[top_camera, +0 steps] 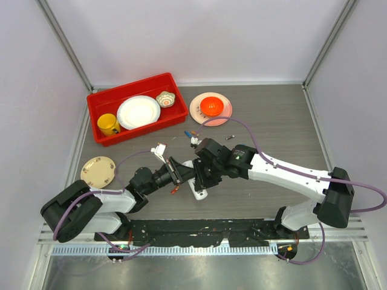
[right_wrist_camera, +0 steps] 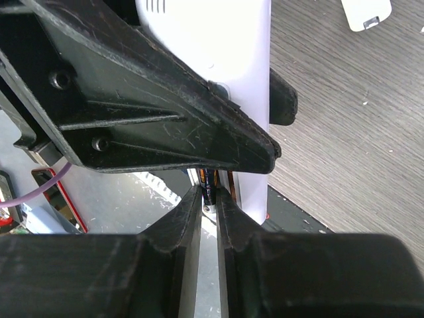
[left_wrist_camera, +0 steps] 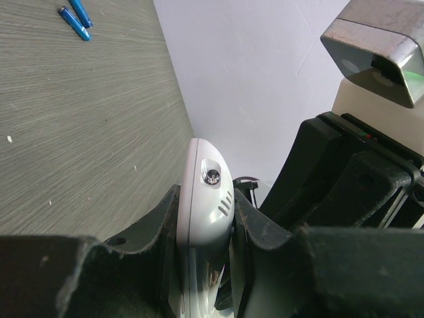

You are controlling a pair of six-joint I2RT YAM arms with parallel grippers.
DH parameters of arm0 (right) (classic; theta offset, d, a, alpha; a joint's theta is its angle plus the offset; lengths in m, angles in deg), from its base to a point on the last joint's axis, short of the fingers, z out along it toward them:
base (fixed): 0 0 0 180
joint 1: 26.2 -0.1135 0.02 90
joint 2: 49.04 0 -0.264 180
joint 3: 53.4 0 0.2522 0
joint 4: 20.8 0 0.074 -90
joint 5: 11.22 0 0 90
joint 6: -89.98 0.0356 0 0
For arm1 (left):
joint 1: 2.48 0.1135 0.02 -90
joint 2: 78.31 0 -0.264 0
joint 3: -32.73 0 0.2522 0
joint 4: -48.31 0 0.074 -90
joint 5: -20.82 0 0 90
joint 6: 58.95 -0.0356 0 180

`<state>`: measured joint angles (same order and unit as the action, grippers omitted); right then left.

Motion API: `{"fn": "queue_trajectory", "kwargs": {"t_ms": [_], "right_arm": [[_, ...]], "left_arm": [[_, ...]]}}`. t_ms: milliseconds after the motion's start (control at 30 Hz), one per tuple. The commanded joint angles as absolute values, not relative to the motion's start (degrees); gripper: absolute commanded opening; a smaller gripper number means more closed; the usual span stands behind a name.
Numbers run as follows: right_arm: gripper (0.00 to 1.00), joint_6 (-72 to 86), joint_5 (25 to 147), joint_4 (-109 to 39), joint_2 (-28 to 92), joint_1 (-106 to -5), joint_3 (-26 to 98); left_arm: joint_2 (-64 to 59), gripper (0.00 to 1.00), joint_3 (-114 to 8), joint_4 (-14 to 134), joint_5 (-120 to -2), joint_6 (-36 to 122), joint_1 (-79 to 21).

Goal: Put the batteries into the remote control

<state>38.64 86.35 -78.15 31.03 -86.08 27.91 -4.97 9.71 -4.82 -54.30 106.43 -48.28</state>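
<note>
My left gripper (top_camera: 183, 175) is shut on the slim white remote control (top_camera: 198, 190) and holds it well above the table. In the left wrist view the remote (left_wrist_camera: 207, 199) sits clamped between both fingers. My right gripper (top_camera: 204, 171) is shut on a dark battery with orange marking (right_wrist_camera: 210, 187) and holds it against the remote's (right_wrist_camera: 246, 73) underside, close beside the left finger. Two blue batteries (left_wrist_camera: 74, 16) lie on the table, also in the top view (top_camera: 190, 133). A red-orange one (top_camera: 175, 191) lies by the left gripper.
A small loose white piece (right_wrist_camera: 366, 13) lies on the table beyond the remote. A red bin (top_camera: 97, 99) holds a white plate, a yellow mug and a small bowl. A pink plate (top_camera: 196, 109) with an orange bowl stands at the back. A tan plate (top_camera: 97, 171) lies at the left.
</note>
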Motion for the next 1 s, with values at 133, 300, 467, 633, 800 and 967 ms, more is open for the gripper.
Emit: {"fn": "queue_trajectory", "kwargs": {"t_ms": [133,300,467,633,800,967], "right_arm": [[0.2,38.1,75.7,-62.6,33.6,-84.1,31.9],[0.2,38.0,75.5,-62.3,33.8,-83.9,32.2],[0.2,38.0,75.9,-62.1,34.3,-83.9,32.3],[0.22,38.0,77.3,-62.0,34.5,-83.9,31.6],[0.26,37.7,78.0,-63.5,34.6,-83.9,30.8],[0.27,36.9,80.1,-65.4,34.6,-83.9,30.4]], "left_arm": [[-6.2,0.0,5.7,-26.5,-46.2,110.6,-52.0],[-6.0,0.0,5.5,-26.5,-46.2,110.5,-52.4],[-6.1,0.0,5.5,-26.5,-46.5,110.5,-52.6],[-6.2,0.0,6.0,-26.5,-47.7,110.3,-52.7],[-6.4,0.0,7.2,-26.5,-50.4,110.2,-52.6],[-6.3,0.0,8.0,-26.5,-52.8,110.2,-52.7]]}}
